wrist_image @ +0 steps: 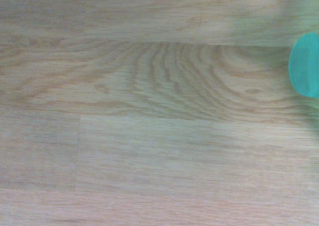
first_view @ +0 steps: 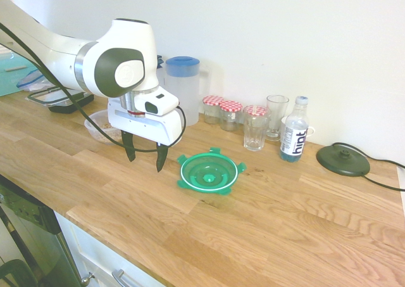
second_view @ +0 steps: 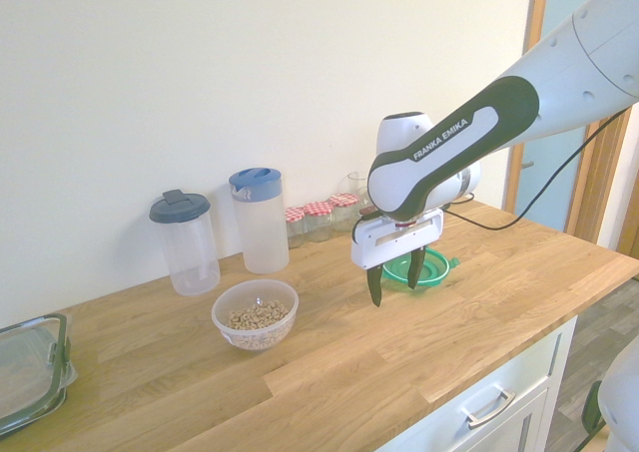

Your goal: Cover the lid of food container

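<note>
The round green lid (first_view: pixel 209 171) with a white ring lies flat on the wooden counter (first_view: pixel 285 217); a blurred green edge of the lid (wrist_image: pixel 305 65) shows in the wrist view. The food container (second_view: pixel 256 313), a small clear bowl of beige cereal, stands on the counter and is half hidden behind the arm in the first exterior view (first_view: pixel 101 125). My gripper (first_view: pixel 145 157) hangs open just above the counter, between the bowl and the lid, with nothing between its fingers. In the second exterior view the gripper (second_view: pixel 395 278) stands in front of the lid (second_view: pixel 419 267).
Two clear pitchers with blue lids (second_view: pixel 259 219) (second_view: pixel 185 240), red-checked jars (first_view: pixel 222 112), drinking glasses (first_view: pixel 255 127), a water bottle (first_view: pixel 294 130) and a black round base (first_view: pixel 342 158) line the wall. A black-rimmed container (second_view: pixel 30 372) sits at the counter's end.
</note>
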Action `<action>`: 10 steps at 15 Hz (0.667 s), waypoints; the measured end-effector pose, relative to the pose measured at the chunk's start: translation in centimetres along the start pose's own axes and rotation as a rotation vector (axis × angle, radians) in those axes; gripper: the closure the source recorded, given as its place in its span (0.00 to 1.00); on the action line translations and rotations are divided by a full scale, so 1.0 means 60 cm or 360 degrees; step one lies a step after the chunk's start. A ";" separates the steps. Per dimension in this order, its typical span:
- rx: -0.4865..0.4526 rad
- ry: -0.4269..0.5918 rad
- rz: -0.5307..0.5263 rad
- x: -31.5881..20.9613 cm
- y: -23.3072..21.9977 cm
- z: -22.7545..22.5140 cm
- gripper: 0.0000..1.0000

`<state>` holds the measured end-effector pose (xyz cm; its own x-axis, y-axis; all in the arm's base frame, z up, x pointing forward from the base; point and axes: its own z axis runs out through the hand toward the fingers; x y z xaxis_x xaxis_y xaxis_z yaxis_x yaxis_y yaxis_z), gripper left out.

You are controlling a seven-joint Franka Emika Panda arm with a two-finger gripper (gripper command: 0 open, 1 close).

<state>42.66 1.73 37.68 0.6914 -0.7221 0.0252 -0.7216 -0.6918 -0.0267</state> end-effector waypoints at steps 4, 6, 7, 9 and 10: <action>0.0091 -0.0102 -0.0009 0.022 -0.002 -0.033 0.00; 0.0175 -0.0225 -0.0034 0.062 0.014 -0.078 0.00; 0.0231 -0.0303 -0.0061 0.083 0.029 -0.096 0.00; 0.0337 -0.0439 -0.0131 0.137 0.069 -0.114 0.00; 0.0374 -0.0487 -0.0159 0.166 0.092 -0.113 0.00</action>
<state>45.34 -9.29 44.56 0.7623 -0.5931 -0.2590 -0.6467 -0.7140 -0.2682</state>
